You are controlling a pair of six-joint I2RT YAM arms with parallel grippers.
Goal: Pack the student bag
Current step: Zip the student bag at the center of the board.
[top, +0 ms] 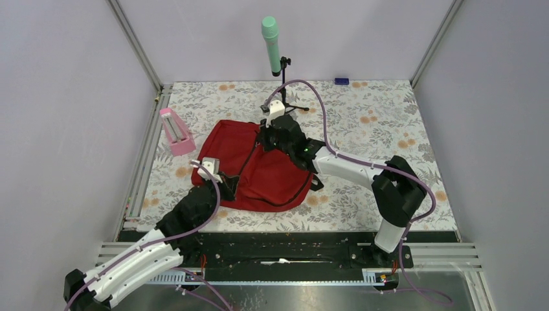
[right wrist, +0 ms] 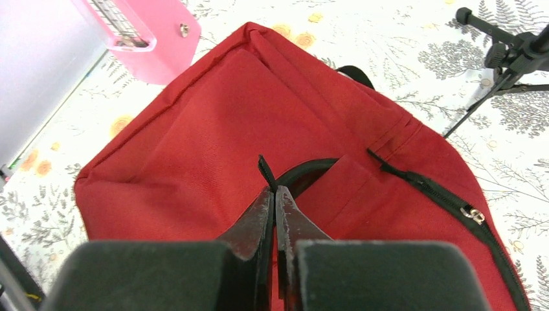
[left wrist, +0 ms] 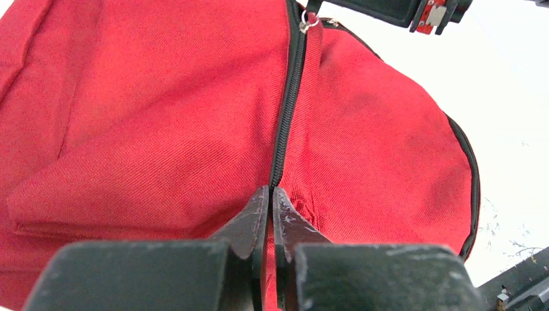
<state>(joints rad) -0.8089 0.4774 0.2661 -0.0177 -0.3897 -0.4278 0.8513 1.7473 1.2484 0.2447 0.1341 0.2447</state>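
Note:
The student bag (top: 272, 178), a red backpack with black zippers, lies flat in the middle of the table. My left gripper (top: 224, 181) is at its near-left edge. In the left wrist view the left gripper (left wrist: 270, 192) is shut, pinching the bag (left wrist: 149, 116) at the near end of its black zipper (left wrist: 288, 103). My right gripper (top: 267, 137) is at the bag's far edge. In the right wrist view the right gripper (right wrist: 272, 192) is shut on a black zipper pull (right wrist: 264, 170) on the bag (right wrist: 213, 123), beside a curved, slightly parted zipper opening (right wrist: 311, 168).
A pink open-topped holder (top: 176, 131) stands left of the bag, also in the right wrist view (right wrist: 145, 32). A green microphone (top: 271, 42) on a black tripod (top: 291, 103) stands behind the bag. A small blue object (top: 341, 81) lies at the far edge.

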